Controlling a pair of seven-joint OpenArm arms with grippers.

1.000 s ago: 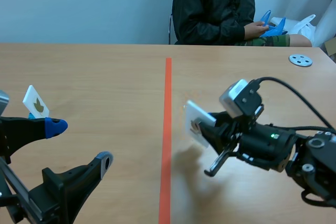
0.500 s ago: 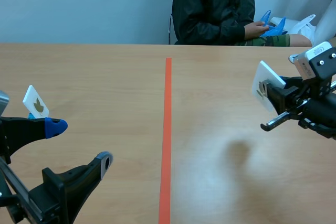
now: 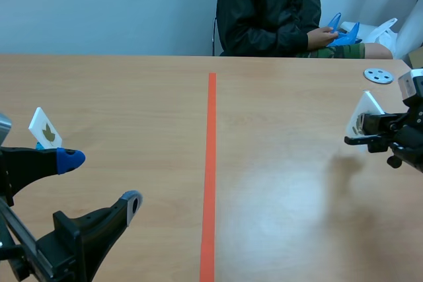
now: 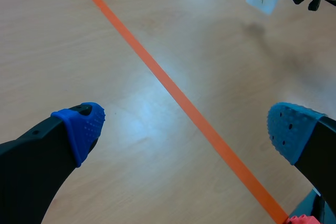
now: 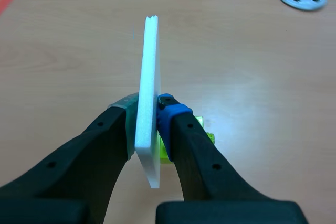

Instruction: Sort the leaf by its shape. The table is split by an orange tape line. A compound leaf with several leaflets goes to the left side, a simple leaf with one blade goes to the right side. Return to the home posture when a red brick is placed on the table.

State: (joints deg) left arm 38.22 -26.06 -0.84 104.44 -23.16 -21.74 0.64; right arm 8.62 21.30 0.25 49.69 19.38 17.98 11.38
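The carry step is in hand: the right arm (image 3: 406, 146) comes in low from the right edge and holds the leaf card (image 5: 148, 77) clear above the tabletop (image 3: 284, 196), well to the right of the orange tape line (image 3: 211, 163), with its shadow on the wood beneath. Its jaws pinch the card near its lower end, one pad on each face, the card upright and slightly tilted. From the left wrist view the print looks like a sprig with several leaflets — small, so not certain. If that reading is right, the card belongs on the left side, so the next move calls for settling the shape before lowering and releasing. The left arm (image 3: 66, 242) sits low on its own side, jaws spread wide on nothing — a second card (image 3: 45, 128) stands near them
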